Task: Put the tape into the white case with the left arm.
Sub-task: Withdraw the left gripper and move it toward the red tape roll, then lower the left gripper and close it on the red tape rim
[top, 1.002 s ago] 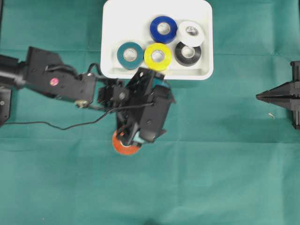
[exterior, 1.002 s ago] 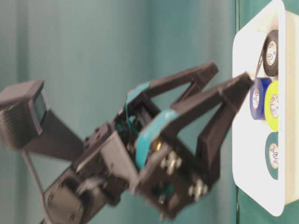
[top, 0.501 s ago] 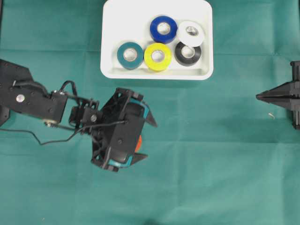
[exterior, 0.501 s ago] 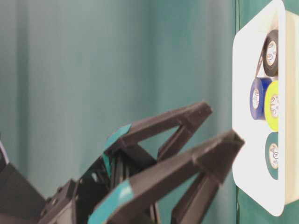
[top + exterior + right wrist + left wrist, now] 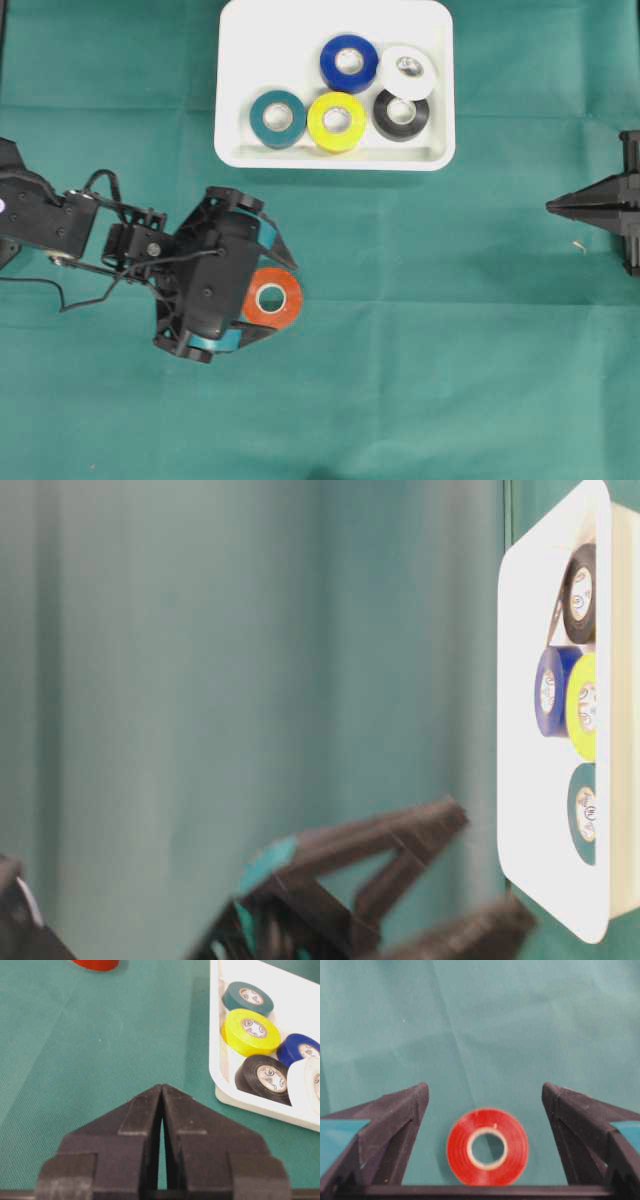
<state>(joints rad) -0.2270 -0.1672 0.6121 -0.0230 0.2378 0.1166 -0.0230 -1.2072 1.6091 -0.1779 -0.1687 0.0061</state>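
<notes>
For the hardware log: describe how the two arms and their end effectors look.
The left arm is black, with a thin black cable looping along it. Its end effector has two pointed black fingers with teal bands. The right end effector is plain black, with pointed fingers and no bands.

At the right edge, the white case (image 5: pixel 545 730) is seen, with black (image 5: pixel 579 594), blue (image 5: pixel 553 691), yellow (image 5: pixel 583 707) and teal (image 5: pixel 582 814) tape rolls inside it. Along the bottom, the left gripper (image 5: pixel 485 880) is shown, its teal-banded fingers (image 5: pixel 400 837) spread apart against the green backdrop (image 5: pixel 200 680).
</notes>
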